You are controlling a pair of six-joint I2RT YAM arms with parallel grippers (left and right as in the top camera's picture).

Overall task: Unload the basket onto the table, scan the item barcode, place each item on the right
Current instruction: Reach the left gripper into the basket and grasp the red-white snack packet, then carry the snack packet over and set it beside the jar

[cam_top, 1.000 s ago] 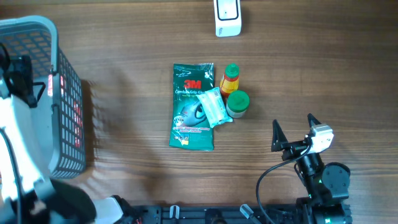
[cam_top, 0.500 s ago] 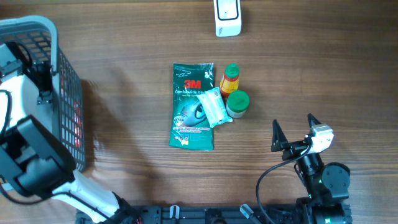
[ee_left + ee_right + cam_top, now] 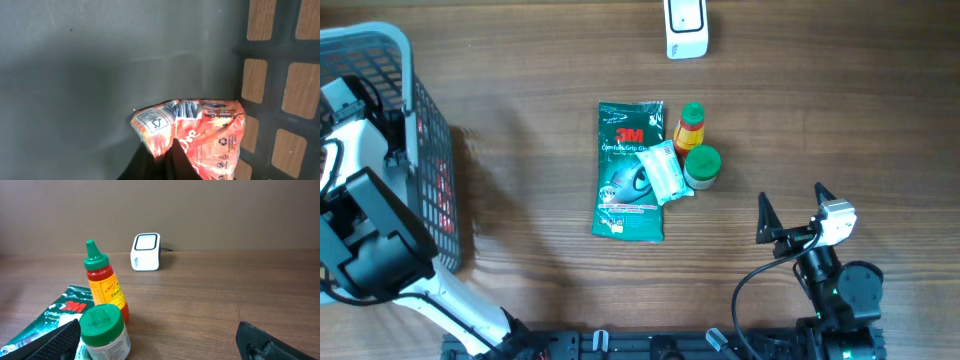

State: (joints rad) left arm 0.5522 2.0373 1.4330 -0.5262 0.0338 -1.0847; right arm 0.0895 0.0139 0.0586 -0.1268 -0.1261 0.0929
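1. The left end effector (image 3: 167,150) was down inside the grey basket (image 3: 432,150) at the left edge of the tabletop (image 3: 540,80). Its jaws were closed tight on the lower edge of an orange-red packet (image 3: 200,125).
2. The packet lay crumpled midway along the right side of the basket, against the lattice wall. A barcode (image 3: 187,107) showed on its upper face near the top edge, clear of the grip.
3. The right end effector (image 3: 790,205) hung wide open and empty over the near right side of the tabletop, well apart from everything.
4. The white scanner (image 3: 686,28) stood at the far middle of the tabletop. It was beyond a green pouch (image 3: 630,170), a sauce bottle (image 3: 691,125) and a green-lidded jar (image 3: 702,165).
5. Judgement: the step in hand was lifting the packet out. It would go best straight up until clear of the basket rim, since a soft wrapper pinched at one edge might slip or fold.
6. The carry should pass above the bottle. The barcode face should end flat toward the scanner window, not covered by the grip.
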